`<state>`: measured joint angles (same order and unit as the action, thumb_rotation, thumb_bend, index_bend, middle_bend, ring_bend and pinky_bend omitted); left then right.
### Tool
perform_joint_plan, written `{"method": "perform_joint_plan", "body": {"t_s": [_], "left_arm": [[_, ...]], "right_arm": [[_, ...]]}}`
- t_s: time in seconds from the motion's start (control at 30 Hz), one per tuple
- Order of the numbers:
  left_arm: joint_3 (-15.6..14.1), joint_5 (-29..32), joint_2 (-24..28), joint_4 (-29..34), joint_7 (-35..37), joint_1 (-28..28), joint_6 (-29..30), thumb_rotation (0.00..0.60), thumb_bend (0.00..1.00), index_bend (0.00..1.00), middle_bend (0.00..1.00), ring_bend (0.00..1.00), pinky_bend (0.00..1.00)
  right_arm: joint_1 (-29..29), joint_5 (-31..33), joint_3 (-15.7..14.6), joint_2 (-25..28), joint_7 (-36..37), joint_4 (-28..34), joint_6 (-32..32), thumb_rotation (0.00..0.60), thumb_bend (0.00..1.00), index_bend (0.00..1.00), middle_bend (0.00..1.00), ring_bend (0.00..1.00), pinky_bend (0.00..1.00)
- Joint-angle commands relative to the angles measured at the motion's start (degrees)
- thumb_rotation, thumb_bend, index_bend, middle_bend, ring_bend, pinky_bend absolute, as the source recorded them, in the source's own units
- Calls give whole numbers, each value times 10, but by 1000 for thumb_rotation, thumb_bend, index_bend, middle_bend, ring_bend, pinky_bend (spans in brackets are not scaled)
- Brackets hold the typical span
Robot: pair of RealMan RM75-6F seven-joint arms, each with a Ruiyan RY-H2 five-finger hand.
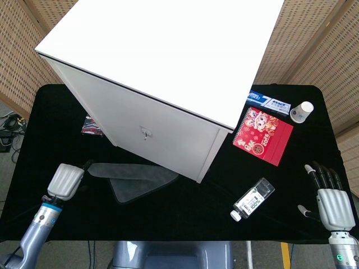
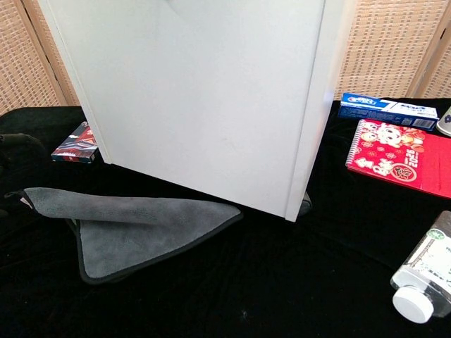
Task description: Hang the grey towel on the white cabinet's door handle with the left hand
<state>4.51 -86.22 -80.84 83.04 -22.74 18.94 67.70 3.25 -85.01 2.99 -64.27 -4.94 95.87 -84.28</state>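
Two hands above the black table [image 1: 185, 216], well apart. Left hand [image 1: 66, 180] at 9 o'clock of the grey towel [image 1: 137, 178], just beside its narrow end, back of the palm turned up; fingers hidden beneath, so cannot tell whether apart or curled, nor whether touching the cloth. Right hand [image 1: 331, 196] near the table's 4 o'clock corner, fingers spread and holding nothing. Towel folded flat into a wedge, its far edge close along the foot of the white cabinet [image 1: 162, 50], its point toward 6 o'clock. Door handle [image 1: 145, 133] small, on the cabinet front at 12 o'clock of the towel, with bare door around it. Open black cloth at 6 o'clock of the towel, out to the table's near edge. Clear bottle [image 1: 253, 199] on its side at 3 o'clock of the towel, well apart. Red notebook [image 1: 263, 136], blue box [image 1: 269, 102] and paper cup [image 1: 302, 112] at 3 o'clock of the cabinet. Small packet [image 1: 91, 126] against the cabinet's 9 o'clock side.
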Motion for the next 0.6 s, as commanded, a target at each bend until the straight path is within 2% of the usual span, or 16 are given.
{"method": "perform_joint_plan", "body": {"t_s": [0.03, 0.27, 0.6], "left_arm": [[9, 33, -26, -28, -19, 26, -41, 600, 48, 278, 772, 712, 673], [14, 86, -61, -69, -45, 56, -94, 600, 50, 297, 773, 712, 673], [14, 103, -103, -112, -66, 85, -110, 600, 104, 328, 773, 712, 673]], "right_arm": [[0, -1, 0, 1, 1, 0, -1, 600, 77, 0, 0, 0, 0], [-1, 0, 1, 3, 6, 1, -2, 600, 77, 0, 0, 0, 0], [-1, 1, 2, 3, 7, 2, -2, 600, 77, 0, 0, 0, 0]]}}
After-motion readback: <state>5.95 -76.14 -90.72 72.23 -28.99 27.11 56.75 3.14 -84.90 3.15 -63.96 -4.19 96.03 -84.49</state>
